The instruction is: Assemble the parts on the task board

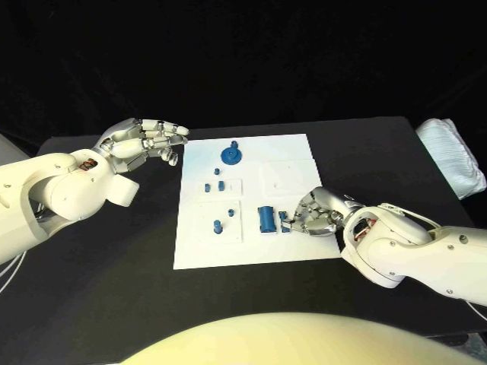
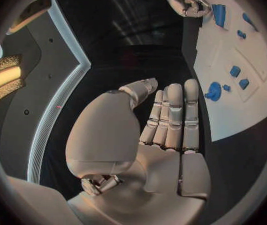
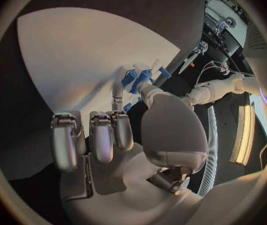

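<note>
No text, label, brand, number or sign could be read in any of the views. The board [image 1: 249, 228] was seen as plain white, without legible markings, and no lettering could be made out on the blue parts [image 1: 268, 219] or on the hands.

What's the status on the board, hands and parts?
Left hand open, hovering off the task board's far-left corner. Right hand raised over the board, fingers at a small blue part; grip unclear. Nothing in the way.
</note>
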Controlling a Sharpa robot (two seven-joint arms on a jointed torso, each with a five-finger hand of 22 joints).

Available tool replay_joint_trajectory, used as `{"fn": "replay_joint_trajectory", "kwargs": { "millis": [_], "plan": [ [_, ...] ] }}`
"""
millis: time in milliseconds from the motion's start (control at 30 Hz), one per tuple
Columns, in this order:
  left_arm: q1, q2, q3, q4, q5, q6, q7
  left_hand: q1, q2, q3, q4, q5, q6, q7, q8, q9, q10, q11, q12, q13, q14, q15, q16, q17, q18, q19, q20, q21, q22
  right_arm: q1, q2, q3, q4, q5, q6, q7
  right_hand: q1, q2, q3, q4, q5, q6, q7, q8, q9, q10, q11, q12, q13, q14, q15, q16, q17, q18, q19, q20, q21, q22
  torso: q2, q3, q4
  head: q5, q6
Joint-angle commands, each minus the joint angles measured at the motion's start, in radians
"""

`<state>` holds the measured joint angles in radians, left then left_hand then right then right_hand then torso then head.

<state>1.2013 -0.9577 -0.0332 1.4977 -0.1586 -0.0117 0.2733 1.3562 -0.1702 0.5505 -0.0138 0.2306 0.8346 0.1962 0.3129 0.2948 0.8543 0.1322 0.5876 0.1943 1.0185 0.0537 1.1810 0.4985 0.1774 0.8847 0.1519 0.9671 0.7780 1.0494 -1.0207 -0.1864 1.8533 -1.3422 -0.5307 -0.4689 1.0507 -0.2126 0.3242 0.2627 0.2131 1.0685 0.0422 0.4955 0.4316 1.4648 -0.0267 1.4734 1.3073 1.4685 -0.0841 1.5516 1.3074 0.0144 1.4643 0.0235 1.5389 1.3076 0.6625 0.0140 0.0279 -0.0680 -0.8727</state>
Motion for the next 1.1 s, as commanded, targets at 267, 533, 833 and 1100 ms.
{"fn": "replay_joint_trajectory", "kwargs": {
  "millis": [267, 533, 833, 1100],
  "plan": [
    [0.0, 0.002, 0.0, -0.001, -0.005, 0.019, 0.003, 0.004, 0.008, -0.002, 0.004, 0.005, -0.008, -0.002, 0.006, 0.0, -0.007, -0.001, 0.007, -0.001, 0.0, 0.004, -0.006, -0.002, 0.007, 0.006, 0.002, -0.004, -0.001, -0.003, -0.034, 0.0, 0.02, 0.038, 0.023, 0.106, 0.042, -0.004, -0.019, -0.004, -0.046, -0.008, 0.0, 0.004, -0.003, 0.074, -0.003, -0.005, 0.219, 0.093, -0.005, 0.0, 0.217, -0.007, 0.096, -0.004, -0.003, 0.254, 0.0, 0.0005, -0.0019, 0.002, 0.0],
    [0.0, 0.003, 0.0, -0.002, -0.005, 0.019, 0.004, 0.004, 0.008, -0.002, 0.004, 0.005, -0.008, -0.002, 0.006, 0.0, -0.007, -0.001, 0.007, -0.001, 0.0, 0.004, -0.006, -0.002, 0.007, 0.006, 0.002, -0.004, -0.001, -0.004, -0.039, 0.0, 0.017, 0.039, 0.032, 0.105, 0.045, -0.001, -0.019, -0.003, -0.044, -0.008, 0.0, 0.004, -0.003, 0.074, -0.003, -0.005, 0.219, 0.093, -0.005, 0.0, 0.218, -0.007, 0.096, -0.004, -0.003, 0.254, 0.0, -0.0011, 0.0, 0.002, 0.0],
    [0.0, 0.003, 0.0, -0.002, -0.005, 0.02, 0.003, 0.004, 0.008, -0.002, 0.004, 0.005, -0.008, -0.002, 0.006, 0.0, -0.007, -0.001, 0.007, -0.001, 0.0, 0.004, -0.006, -0.002, 0.007, 0.006, 0.002, -0.004, -0.001, -0.006, -0.021, 0.0, -0.005, 0.0, 0.043, 0.076, 0.172, 0.019, 0.037, -0.06, -0.091, -0.008, -0.006, -0.003, -0.014, 0.073, -0.008, -0.007, 0.219, 0.093, -0.009, -0.001, 0.217, -0.007, 0.096, -0.006, -0.003, 0.254, 0.001, -0.0017, 0.0011, 0.003, 0.0],
    [0.0, 0.003, 0.0, -0.004, -0.005, 0.022, 0.001, 0.004, 0.008, -0.002, 0.004, 0.005, -0.008, -0.002, 0.006, 0.0, -0.007, -0.001, 0.007, -0.001, 0.0, 0.004, -0.006, -0.002, 0.007, 0.006, 0.002, -0.004, -0.001, -0.011, -0.002, 0.0, -0.024, -0.01, 0.031, 0.053, 0.187, 0.017, 0.047, -0.07, -0.093, -0.007, -0.006, -0.004, -0.016, 0.074, -0.009, -0.005, 0.22, 0.093, -0.01, -0.001, 0.217, -0.008, 0.097, -0.007, -0.002, 0.254, 0.0, -0.0007, -0.0001, 0.007, 0.0]
  ]
}}
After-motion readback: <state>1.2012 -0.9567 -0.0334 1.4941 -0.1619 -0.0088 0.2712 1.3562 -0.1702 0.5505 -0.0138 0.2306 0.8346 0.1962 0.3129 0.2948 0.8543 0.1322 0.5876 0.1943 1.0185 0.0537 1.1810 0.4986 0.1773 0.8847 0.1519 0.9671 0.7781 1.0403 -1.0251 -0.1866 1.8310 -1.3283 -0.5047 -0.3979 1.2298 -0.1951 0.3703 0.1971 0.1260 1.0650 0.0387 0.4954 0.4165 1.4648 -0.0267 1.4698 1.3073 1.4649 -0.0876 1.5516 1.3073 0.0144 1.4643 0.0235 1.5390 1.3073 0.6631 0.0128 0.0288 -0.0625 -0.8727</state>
